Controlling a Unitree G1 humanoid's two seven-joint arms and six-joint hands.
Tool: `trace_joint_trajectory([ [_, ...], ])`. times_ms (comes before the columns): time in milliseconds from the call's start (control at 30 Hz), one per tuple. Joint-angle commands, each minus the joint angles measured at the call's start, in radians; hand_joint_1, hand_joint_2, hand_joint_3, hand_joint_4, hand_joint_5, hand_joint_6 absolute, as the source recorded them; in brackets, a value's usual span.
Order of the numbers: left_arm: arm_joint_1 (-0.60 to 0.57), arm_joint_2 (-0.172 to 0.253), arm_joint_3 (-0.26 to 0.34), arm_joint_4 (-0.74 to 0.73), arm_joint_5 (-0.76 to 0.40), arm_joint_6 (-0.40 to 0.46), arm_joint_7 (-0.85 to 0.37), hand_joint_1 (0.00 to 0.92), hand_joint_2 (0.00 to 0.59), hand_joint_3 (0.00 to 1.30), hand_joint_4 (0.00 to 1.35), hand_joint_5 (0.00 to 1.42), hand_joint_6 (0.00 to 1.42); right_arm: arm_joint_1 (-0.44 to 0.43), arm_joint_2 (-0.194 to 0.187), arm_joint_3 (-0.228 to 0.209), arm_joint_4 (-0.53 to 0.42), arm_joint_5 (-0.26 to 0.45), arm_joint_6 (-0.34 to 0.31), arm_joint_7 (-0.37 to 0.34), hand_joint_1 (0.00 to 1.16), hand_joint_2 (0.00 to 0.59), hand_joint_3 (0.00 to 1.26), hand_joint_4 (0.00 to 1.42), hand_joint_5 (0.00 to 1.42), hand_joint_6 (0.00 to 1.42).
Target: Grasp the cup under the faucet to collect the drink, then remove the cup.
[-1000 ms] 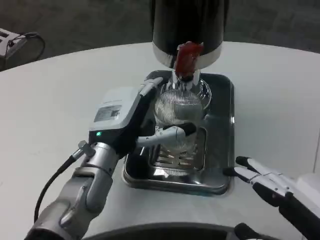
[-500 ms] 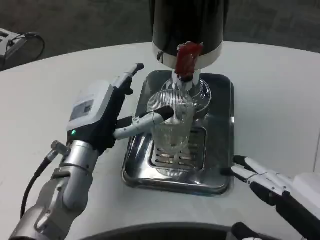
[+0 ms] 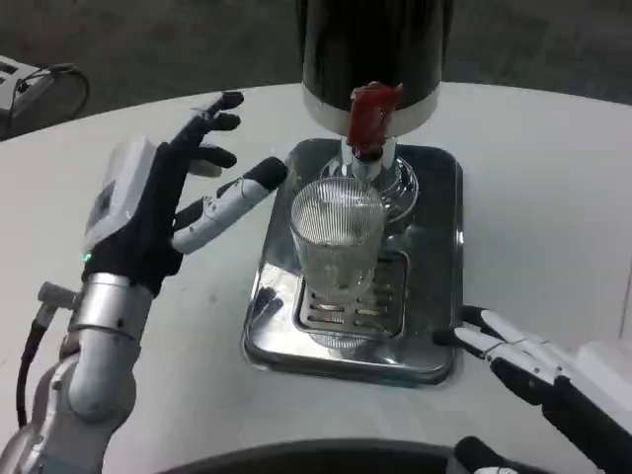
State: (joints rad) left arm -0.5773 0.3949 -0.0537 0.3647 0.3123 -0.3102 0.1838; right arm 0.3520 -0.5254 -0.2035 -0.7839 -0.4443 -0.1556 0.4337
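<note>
- Under the red faucet lever (image 3: 372, 116), on the grille of the steel drip tray (image 3: 439, 296), you have the ribbed clear cup (image 3: 338, 242) standing upright, its long axis vertical and its mouth right below the spout.
- Your left hand (image 3: 158, 212) sits to the cup's left and slightly farther from you, clear of the glass; its fingers (image 3: 229, 197) are spread apart with nothing in them, the nearest tip just beside the tray's left rim and close to the cup's rim.
- Your right hand (image 3: 528, 360) hovers above the table (image 3: 553, 197) at the tray's near right corner, its fingers lying stretched out and holding nothing; it is farther from the cup than the left.
- Judging by that, the left hand is the better placed: the cup lies to the right of its fingers, so a sideways reach across the tray rim would meet the cup wall.
- Behind the cup, the black dispenser (image 3: 375, 49) and its spout block any lift straight up or push away from you.
- Open room lies toward you over the tray's front edge, and leftward over bare table; mind the raised tray rim when you draw the cup out.
- How much drink the cup holds you cannot tell from this view.
</note>
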Motion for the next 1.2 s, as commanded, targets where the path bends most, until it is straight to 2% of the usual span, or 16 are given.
trace_joint_trajectory([
  [33, 0.029, 0.004, 0.048, -0.078, -0.086, -0.009, -0.077, 0.000, 0.005, 0.33, 0.37, 0.51, 0.48, -0.004, -0.001, 0.016, 0.000, -0.003, 0.006, 0.007, 0.31, 0.453, 0.12, 0.01, 0.09, 0.21],
  [200, 0.012, 0.014, 0.090, -0.143, -0.195, 0.033, -0.212, 0.000, 0.012, 0.35, 0.41, 0.54, 0.49, -0.012, -0.001, 0.027, -0.001, -0.008, 0.013, 0.006, 0.31, 0.454, 0.12, 0.01, 0.09, 0.21],
  [267, -0.016, 0.024, 0.102, -0.150, -0.255, 0.074, -0.295, 0.000, 0.015, 0.36, 0.41, 0.54, 0.49, -0.012, -0.002, 0.027, 0.000, -0.009, 0.014, 0.005, 0.31, 0.454, 0.12, 0.01, 0.09, 0.21],
  [400, -0.076, 0.036, 0.116, -0.141, -0.340, 0.141, -0.423, 0.000, 0.018, 0.34, 0.38, 0.48, 0.47, -0.013, -0.002, 0.026, 0.000, -0.008, 0.016, 0.006, 0.31, 0.454, 0.12, 0.01, 0.09, 0.21],
  [500, -0.130, 0.039, 0.114, -0.117, -0.372, 0.178, -0.497, 0.000, 0.018, 0.33, 0.32, 0.44, 0.44, -0.017, -0.002, 0.031, -0.001, -0.013, 0.015, 0.005, 0.31, 0.454, 0.12, 0.01, 0.09, 0.21],
  [733, -0.257, 0.027, 0.087, -0.046, -0.393, 0.235, -0.634, 0.000, 0.024, 0.36, 0.33, 0.43, 0.43, -0.019, 0.004, 0.033, 0.005, -0.016, 0.017, -0.002, 0.31, 0.454, 0.12, 0.01, 0.09, 0.21],
  [900, -0.282, 0.012, 0.068, -0.038, -0.391, 0.237, -0.682, 0.000, 0.028, 0.44, 0.39, 0.49, 0.50, -0.023, 0.004, 0.031, 0.011, -0.013, 0.017, -0.003, 0.31, 0.454, 0.12, 0.01, 0.09, 0.21],
  [1033, -0.274, -0.002, 0.079, -0.050, -0.389, 0.230, -0.660, 0.000, 0.030, 0.59, 0.56, 0.67, 0.75, -0.031, 0.004, 0.037, 0.021, -0.014, 0.016, -0.003, 0.31, 0.454, 0.12, 0.01, 0.09, 0.21],
  [1200, -0.275, -0.001, 0.083, -0.059, -0.390, 0.237, -0.668, 0.000, 0.041, 0.63, 0.61, 0.72, 0.80, -0.042, 0.001, 0.046, 0.028, -0.017, 0.015, -0.001, 0.31, 0.454, 0.12, 0.01, 0.09, 0.21],
])
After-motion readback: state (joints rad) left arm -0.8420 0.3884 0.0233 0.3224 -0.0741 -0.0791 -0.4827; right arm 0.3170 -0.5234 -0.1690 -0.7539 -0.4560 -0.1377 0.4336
